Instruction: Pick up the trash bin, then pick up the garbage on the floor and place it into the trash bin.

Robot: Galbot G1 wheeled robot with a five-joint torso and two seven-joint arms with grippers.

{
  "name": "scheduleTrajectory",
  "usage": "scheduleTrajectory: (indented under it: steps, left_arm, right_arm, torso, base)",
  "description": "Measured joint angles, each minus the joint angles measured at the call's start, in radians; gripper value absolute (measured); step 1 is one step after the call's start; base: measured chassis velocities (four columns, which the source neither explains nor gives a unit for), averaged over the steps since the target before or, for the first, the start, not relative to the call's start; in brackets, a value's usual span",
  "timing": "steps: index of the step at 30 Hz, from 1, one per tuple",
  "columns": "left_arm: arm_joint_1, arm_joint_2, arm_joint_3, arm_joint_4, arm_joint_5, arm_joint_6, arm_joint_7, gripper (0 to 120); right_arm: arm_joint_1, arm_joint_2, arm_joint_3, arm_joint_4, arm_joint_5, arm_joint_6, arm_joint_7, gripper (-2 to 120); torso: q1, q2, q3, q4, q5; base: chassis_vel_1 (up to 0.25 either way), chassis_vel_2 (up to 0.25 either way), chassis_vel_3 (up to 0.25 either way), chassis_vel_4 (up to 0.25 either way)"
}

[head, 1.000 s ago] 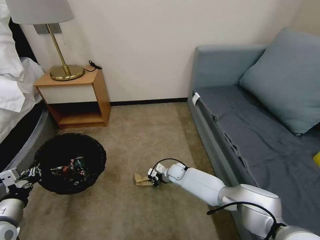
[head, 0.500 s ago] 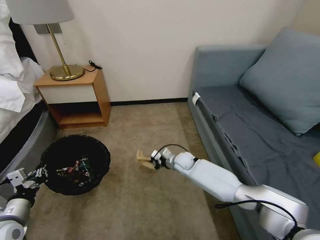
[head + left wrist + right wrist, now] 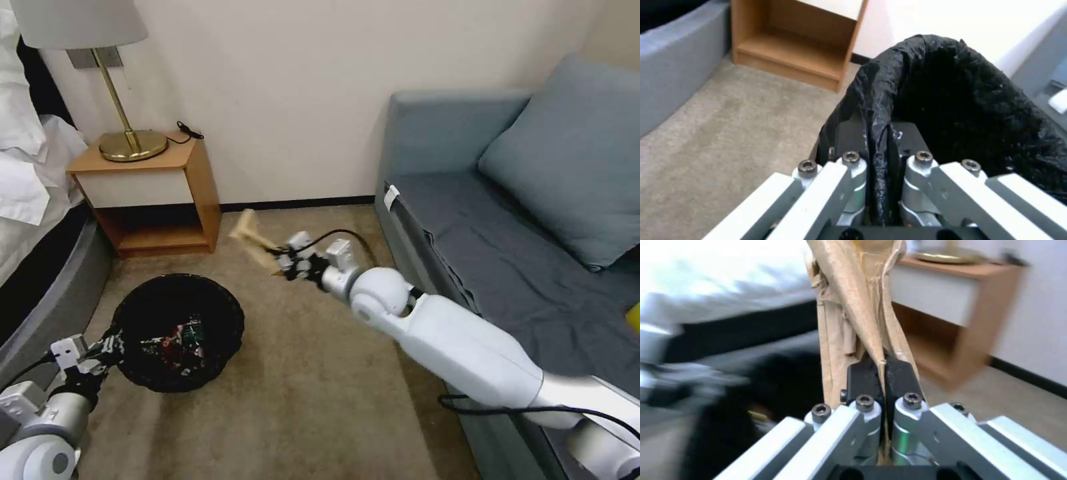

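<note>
Carpet runs between nightstand and sofa; the left gripper clamps the bin rim, while the right gripper lifts paper above the floor.

Left wrist: fingers pinch the bag rim.

Right wrist: fingers clenched on the paper.

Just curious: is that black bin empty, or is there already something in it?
Not empty: colourful litter lies at the bottom of the bin.
</note>
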Motion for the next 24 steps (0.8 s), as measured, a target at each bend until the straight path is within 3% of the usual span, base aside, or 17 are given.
scheduleTrajectory:
  steps: [5,10,19,24]
  left_arm:
    - [0.007,-0.008,0.015,-0.02,-0.002,0.005,0.003,5]
    - [0.018,-0.012,0.02,-0.051,-0.021,0.011,0.006,5]
    - [0.029,-0.011,0.015,-0.074,-0.048,0.018,0.007,5]
    - [0.035,-0.008,0.017,-0.079,-0.053,0.021,0.008,5]
  right_arm:
    - [-0.01,0.043,-0.069,0.027,-0.008,-0.006,0.016,0]
    - [-0.077,0.081,-0.126,0.001,-0.095,-0.013,0.019,0]
    - [-0.125,0.075,-0.138,-0.034,-0.18,-0.029,0.027,1]
    - [-0.141,0.053,-0.131,-0.022,-0.206,-0.061,0.037,22]
  torso:
    - [0.0,0.0,0.0,0.0001,0.0]
    - [0.0,0.0,0.0,-0.0001,-0.0001]
    - [0.0,0.0,0.0,-0.0001,-0.0001]
    - [0.0,0.0,0.0,-0.0002,0.0001]
  base:
    - [0.0,0.0,0.0,0.0]
    - [0.0,0.0,0.0,0.0]
    - [0.0,0.0,0.0,0.0]
    - [0.0,0.0,0.0,0.0]
